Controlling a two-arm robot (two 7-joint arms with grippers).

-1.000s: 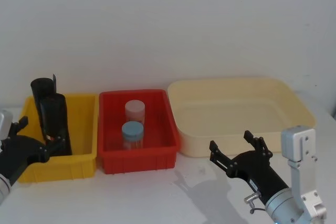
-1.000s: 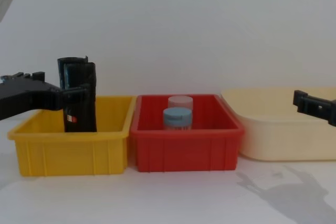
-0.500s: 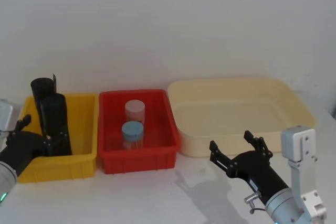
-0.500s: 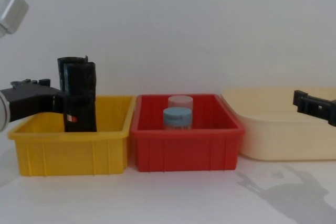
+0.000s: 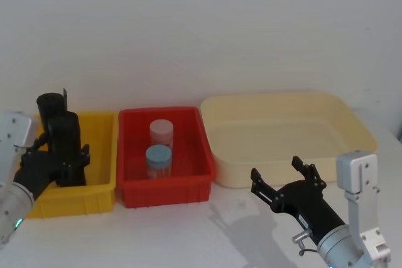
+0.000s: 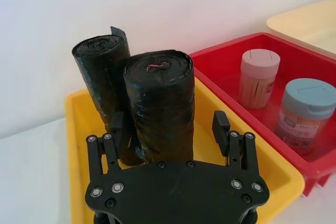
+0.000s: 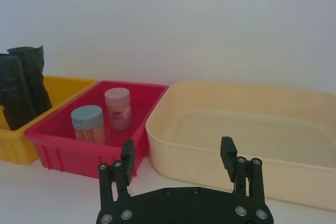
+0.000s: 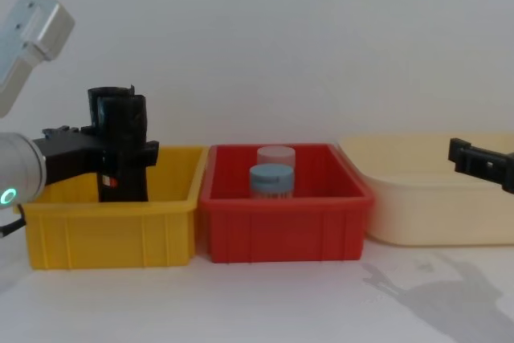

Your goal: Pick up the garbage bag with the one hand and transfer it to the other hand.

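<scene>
The garbage bag (image 6: 157, 98), a smooth black roll, stands upright in the yellow bin (image 5: 100, 155), in front of a creased black roll (image 6: 97, 72) with a flared top edge. The one hand, my left gripper (image 6: 169, 125) on the green-ringed arm, is open, with a finger on each side of the garbage bag (image 5: 64, 137) at mid-height. In the chest view this gripper (image 8: 108, 149) reaches in from the left onto the garbage bag (image 8: 128, 130). The other hand, my right gripper (image 5: 276, 169), hovers open and empty in front of the cream tub (image 5: 352, 123).
A red bin (image 5: 201, 149) between the yellow bin and the cream tub holds a blue-lidded jar (image 5: 158, 160) and a pink-lidded jar (image 5: 161, 132). The white wall stands close behind the bins. Bare white table lies in front of them.
My left gripper has moved right and forward into the yellow bin, so its open fingers now straddle the garbage bag. The right arm has not moved.
</scene>
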